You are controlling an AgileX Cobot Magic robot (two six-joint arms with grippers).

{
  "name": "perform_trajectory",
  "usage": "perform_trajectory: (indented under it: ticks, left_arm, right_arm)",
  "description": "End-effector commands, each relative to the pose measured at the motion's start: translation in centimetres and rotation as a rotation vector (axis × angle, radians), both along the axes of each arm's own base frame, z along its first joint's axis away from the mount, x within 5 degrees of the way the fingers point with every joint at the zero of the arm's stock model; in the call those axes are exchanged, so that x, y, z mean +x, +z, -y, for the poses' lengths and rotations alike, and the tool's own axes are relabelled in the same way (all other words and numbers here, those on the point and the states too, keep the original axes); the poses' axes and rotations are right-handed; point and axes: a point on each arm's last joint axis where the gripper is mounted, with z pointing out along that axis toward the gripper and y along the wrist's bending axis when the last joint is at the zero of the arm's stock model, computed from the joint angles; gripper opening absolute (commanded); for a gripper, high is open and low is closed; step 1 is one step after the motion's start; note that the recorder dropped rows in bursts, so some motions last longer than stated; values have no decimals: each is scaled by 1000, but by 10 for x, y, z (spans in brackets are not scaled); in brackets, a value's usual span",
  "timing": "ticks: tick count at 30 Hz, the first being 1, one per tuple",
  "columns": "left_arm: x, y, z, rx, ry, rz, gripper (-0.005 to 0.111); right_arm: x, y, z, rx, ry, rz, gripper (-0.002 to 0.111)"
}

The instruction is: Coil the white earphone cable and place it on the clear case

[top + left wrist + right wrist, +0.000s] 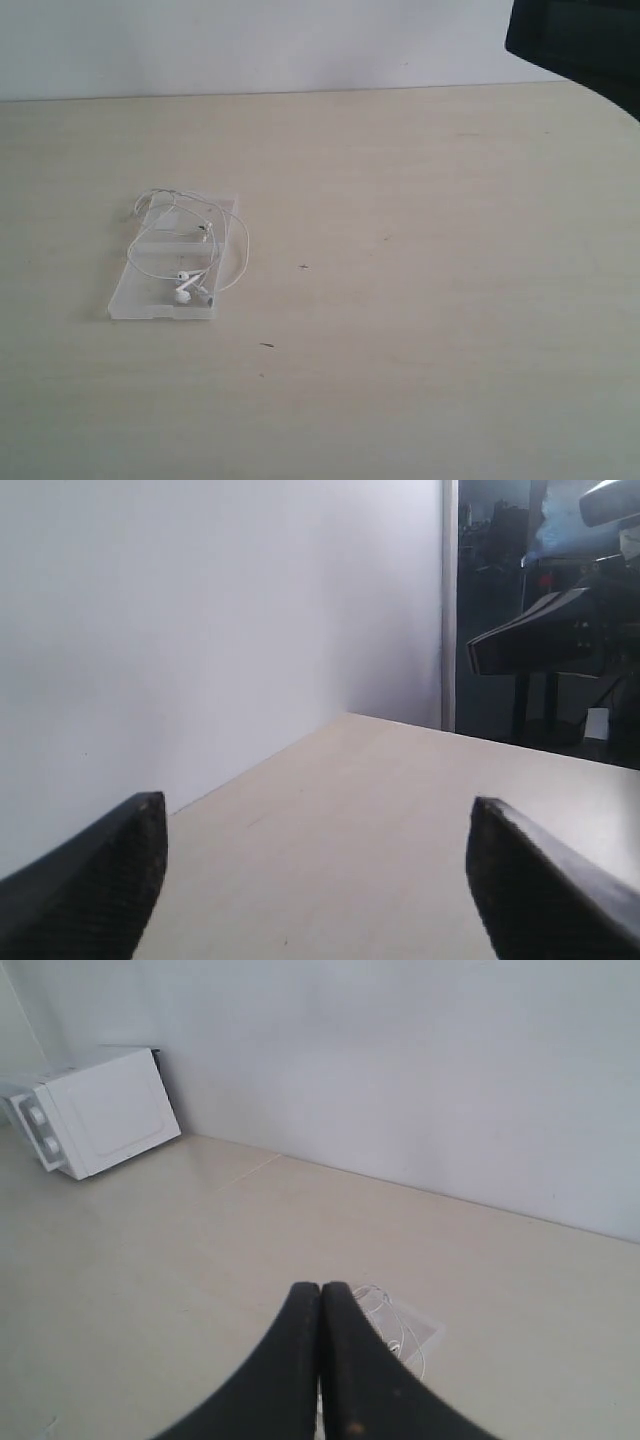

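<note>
Right pincer (320, 1292): black fingers pressed together tip to tip, nothing between them. Just ahead of those tips and a little to one side, the flat clear plastic case (422, 1328) lies on the pale beige table top (420, 300). Pincer and case are apart, not touching. The thin white earphone cable (240, 250) rests on the case in loose loops. Its two small white earbuds (186, 290) lie side by side near one short end, and one loop strays slightly past a long edge onto the table. Left pincer (318, 805): wide open, two black fingers (100, 880) spread far apart, bare table between them and a plain white wall (200, 610) ahead. Black equipment (540, 640) stands beyond the table's edge, ahead of the open pincer and off to one side. Farther ahead of the right pincer, against the wall, sits a white boxy appliance (95, 1110).
</note>
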Motion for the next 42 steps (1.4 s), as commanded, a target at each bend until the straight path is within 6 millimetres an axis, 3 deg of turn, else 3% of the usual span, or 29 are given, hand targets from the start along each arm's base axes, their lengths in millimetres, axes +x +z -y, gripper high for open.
perform_trajectory:
  ticks: [1, 6, 10, 13, 26, 36, 42]
  left_arm:
    - [-2, -1, -1, 40, 9, 41, 78]
    - [-22, 2, -4, 134, 34, 192, 78]
    - [-41, -1, -8, -20, -15, 173, 78]
    - [-39, -4, -11, -105, 10, 114, 78]
    - [-34, -11, -20, -115, 123, 156, 78]
    - [-19, -49, -36, -199, 354, -173, 78]
    - [-19, -64, -50, -212, 499, -120, 78]
  right_arm:
    - [-1, -1, 0, 1, 2, -3, 0]
    - [0, -1, 0, -1, 1, -5, 0]
    - [0, -1, 0, -1, 1, -5, 0]
    - [0, -1, 0, -1, 1, -5, 0]
    - [0, -1, 0, -2, 1, -6, 0]
    - [0, -1, 0, -2, 1, -6, 0]
    - [0, -1, 0, -2, 1, -6, 0]
